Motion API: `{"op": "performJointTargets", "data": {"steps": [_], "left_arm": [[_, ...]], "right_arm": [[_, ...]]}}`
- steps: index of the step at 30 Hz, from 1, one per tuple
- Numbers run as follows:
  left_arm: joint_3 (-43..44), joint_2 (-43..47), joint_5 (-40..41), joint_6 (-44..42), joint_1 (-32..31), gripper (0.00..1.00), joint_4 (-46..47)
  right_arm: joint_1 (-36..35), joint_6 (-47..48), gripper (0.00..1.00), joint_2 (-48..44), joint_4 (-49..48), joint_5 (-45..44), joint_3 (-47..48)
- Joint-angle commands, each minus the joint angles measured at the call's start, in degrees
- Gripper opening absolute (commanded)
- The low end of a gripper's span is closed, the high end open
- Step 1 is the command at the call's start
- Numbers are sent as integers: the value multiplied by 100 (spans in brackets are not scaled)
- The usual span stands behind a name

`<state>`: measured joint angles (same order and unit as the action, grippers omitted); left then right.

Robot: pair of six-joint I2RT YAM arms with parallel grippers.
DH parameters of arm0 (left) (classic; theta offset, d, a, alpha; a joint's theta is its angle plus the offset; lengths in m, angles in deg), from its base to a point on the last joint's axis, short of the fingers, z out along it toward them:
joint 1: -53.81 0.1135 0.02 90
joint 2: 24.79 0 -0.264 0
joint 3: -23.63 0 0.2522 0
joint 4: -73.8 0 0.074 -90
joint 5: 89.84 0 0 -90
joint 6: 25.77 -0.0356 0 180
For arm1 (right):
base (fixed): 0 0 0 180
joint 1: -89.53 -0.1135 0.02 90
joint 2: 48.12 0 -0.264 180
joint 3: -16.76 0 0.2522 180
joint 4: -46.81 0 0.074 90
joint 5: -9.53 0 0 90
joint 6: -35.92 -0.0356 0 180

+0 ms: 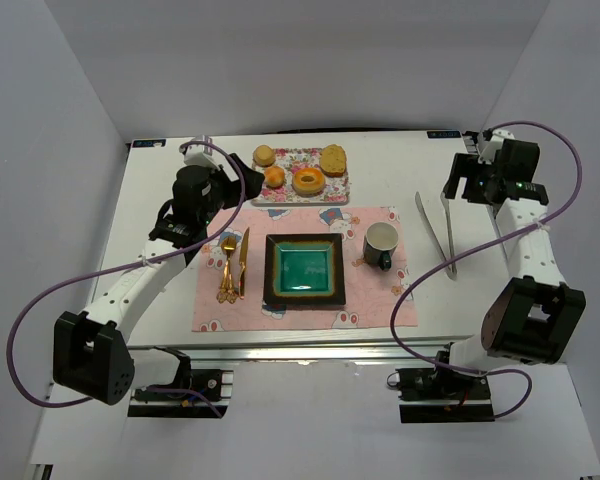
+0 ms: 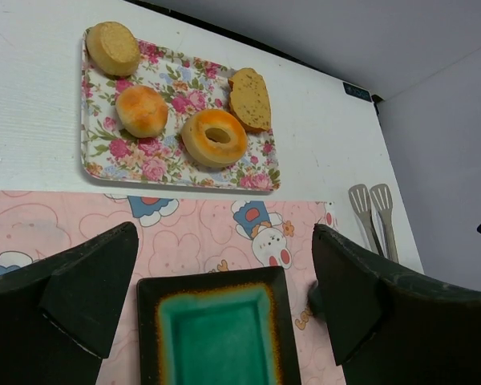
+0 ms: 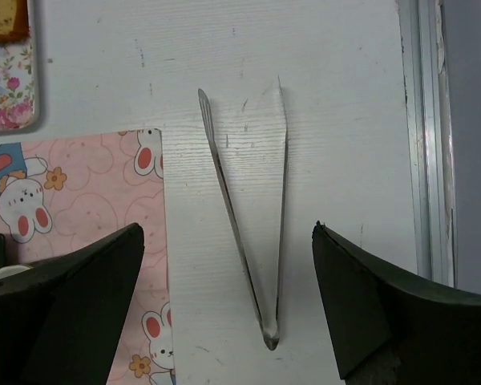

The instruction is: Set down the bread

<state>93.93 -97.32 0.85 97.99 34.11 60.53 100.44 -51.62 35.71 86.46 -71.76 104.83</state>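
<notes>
The bread (image 1: 333, 158) is a flattish golden-brown speckled piece at the right end of the floral tray (image 1: 298, 198), next to the ring doughnut (image 1: 308, 180). In the left wrist view the bread (image 2: 250, 99) lies beside the doughnut (image 2: 215, 136). A corner of the bread (image 3: 4, 18) shows in the right wrist view. My left gripper (image 1: 223, 186) is open and empty, left of the tray; in its wrist view (image 2: 224, 309) it hovers above the green plate (image 2: 220, 329). My right gripper (image 1: 469, 183) is open and empty; in its wrist view (image 3: 228, 313) it is above the metal tongs (image 3: 252, 216).
Two round buns (image 1: 264, 155) (image 1: 274, 177) share the tray. A green square plate (image 1: 304, 270) sits on the pink placemat (image 1: 370, 310), with gold cutlery (image 1: 231, 266) to its left and a cup (image 1: 381, 245) to its right. The tongs (image 1: 437, 235) lie on the table right of the mat.
</notes>
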Motion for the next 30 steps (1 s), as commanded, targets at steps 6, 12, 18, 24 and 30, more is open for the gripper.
{"op": "performJointTargets", "data": {"steps": [6, 12, 18, 24, 30], "left_arm": [[-143, 292, 72, -10, 89, 93, 48], [-230, 231, -16, 105, 151, 0, 205], [-256, 266, 45, 148, 177, 73, 109], [-424, 275, 2, 219, 186, 81, 127], [-415, 222, 28, 184, 186, 81, 82]], "right_arm": [[130, 2106, 73, -517, 347, 1641, -574], [139, 2417, 0, -815, 145, 2231, -1057], [130, 2724, 89, -658, -224, 1345, -1708], [121, 2849, 89, -632, -1199, 510, -2561], [121, 2479, 86, -70, -1876, -150, -2754]]}}
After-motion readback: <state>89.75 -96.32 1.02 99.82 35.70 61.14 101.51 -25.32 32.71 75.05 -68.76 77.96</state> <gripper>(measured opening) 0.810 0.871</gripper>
